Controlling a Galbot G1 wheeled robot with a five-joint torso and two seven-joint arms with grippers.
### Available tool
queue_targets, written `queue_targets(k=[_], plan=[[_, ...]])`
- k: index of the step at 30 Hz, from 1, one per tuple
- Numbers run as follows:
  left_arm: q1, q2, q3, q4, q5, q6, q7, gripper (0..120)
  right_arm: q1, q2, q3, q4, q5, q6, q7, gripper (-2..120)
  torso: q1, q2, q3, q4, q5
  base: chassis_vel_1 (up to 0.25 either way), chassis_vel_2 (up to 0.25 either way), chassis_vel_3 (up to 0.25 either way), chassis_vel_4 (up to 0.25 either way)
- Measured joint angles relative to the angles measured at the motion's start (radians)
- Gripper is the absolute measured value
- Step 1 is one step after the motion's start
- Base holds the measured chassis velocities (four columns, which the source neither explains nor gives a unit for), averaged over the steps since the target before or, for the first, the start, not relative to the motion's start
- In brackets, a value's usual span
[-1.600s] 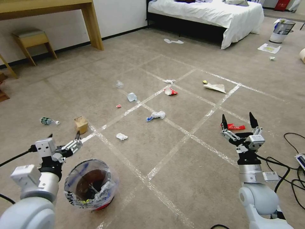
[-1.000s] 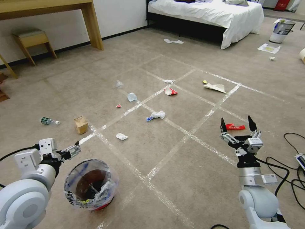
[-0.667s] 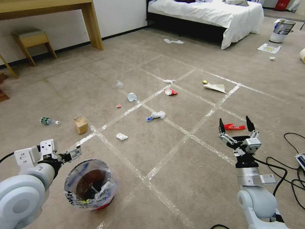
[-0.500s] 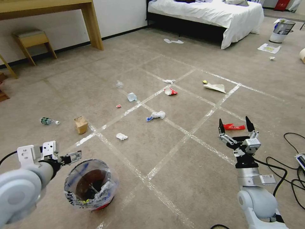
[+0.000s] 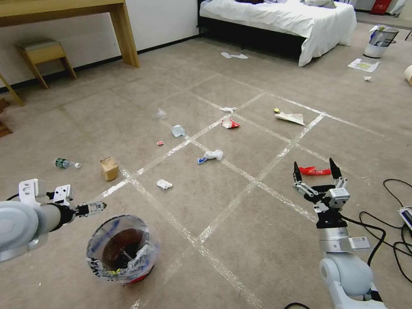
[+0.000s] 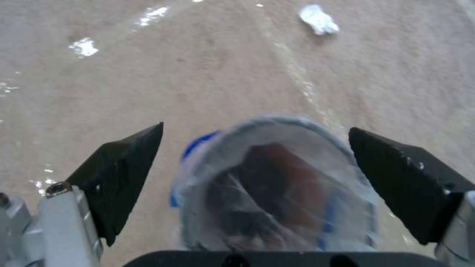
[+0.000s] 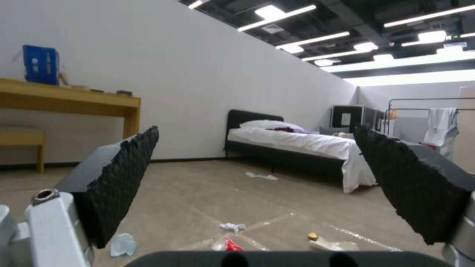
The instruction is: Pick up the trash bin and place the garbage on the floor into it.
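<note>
Left gripper hovers above the bin, jaws wide.
Right gripper waits wide open, apparently off the floor; garbage lies scattered.

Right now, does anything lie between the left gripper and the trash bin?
No. In the left wrist view the left gripper hangs open above the trash bin, with nothing between its fingers and the bag-lined rim.
</note>
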Motion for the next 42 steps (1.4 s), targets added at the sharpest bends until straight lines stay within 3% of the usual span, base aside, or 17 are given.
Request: queue_targets(k=[11,17,20,22,29,42], plan=[[-0.005,-0.011,-0.007,0.122,0.097,-0.002,0.003,98,0.023,-0.004,-0.008,-0.032,0.005,0.006,-0.005,100,0.0,0.0,0.0,0.0,0.0001,0.0,0.0,0.0,0.0],[-0.002,-0.051,0.018,0.163,0.152,-0.003,0.032,98,0.033,-0.001,-0.015,-0.041,0.005,0.006,-0.005,100,0.0,0.0,0.0,-0.0001,0.0002,0.0,0.0,0.0,0.0],[0.022,-0.114,0.038,0.184,0.218,-0.004,0.054,98,0.056,-0.009,-0.038,-0.055,0.009,0.003,-0.006,100,0.0,0.0,0.0,0.0004,0.0001,0.0,0.0,0.0,0.0],[0.03,-0.134,0.048,0.194,0.237,-0.004,0.06,98,0.065,-0.012,-0.044,-0.061,0.012,0.003,-0.006,100,0.0,0.0,0.0,0.0003,-0.0001,0.0,0.0,0.0,0.0],[0.056,-0.19,0.099,0.158,0.312,-0.004,0.07,98,0.077,-0.011,-0.061,-0.07,0.016,0.004,-0.006,100,0.0,0.0,0.0,-0.0003,0.0001,0.0,0.0,0.0,0.0],[0.045,-0.211,0.185,0.156,0.359,-0.005,0.07,98,0.057,-0.016,-0.046,-0.057,0.023,0.015,-0.012,100,0.0,0.0,0.0,-0.0001,0.0003,0.0,0.0,0.0,0.0]])
